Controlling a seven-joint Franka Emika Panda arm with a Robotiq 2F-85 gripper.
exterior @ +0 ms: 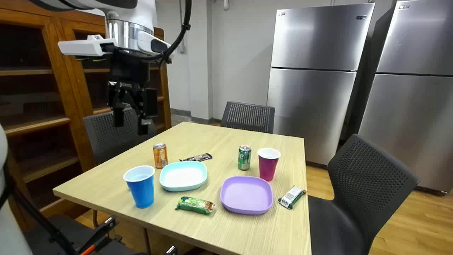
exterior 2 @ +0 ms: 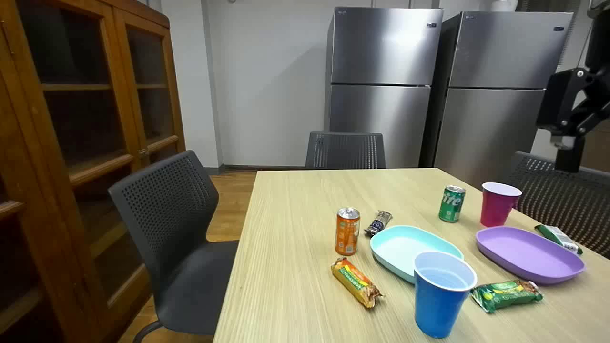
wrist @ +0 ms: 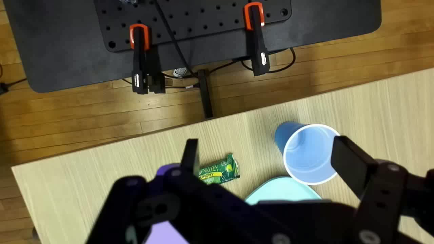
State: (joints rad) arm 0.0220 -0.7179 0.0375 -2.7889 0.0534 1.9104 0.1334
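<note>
My gripper (exterior: pixel 131 123) is open and empty, high above the table. In the wrist view its fingers (wrist: pixel 266 149) stand wide apart over a blue cup (wrist: pixel 311 154), a green wrapped bar (wrist: pixel 218 171) and a turquoise plate (wrist: pixel 284 189). The blue cup stands upright near the table edge in both exterior views (exterior: pixel 140 187) (exterior 2: pixel 438 300). The turquoise plate (exterior: pixel 183 176) and a purple plate (exterior: pixel 246 195) lie on the table. An orange can (exterior: pixel 160 156) and a green can (exterior: pixel 244 157) stand upright. A magenta cup (exterior: pixel 268 166) stands beside the green can.
A dark wrapped bar (exterior: pixel 196 157), another green bar (exterior: pixel 292 197) and a yellow-orange bar (exterior 2: pixel 356 282) lie on the table (exterior 2: pixel 295 214). Black chairs (exterior: pixel 368 184) surround it. A black stand with orange clamps (wrist: pixel 139 35) is beside it. A wooden cabinet (exterior 2: pixel 90 166) and two refrigerators (exterior 2: pixel 381 95) stand behind.
</note>
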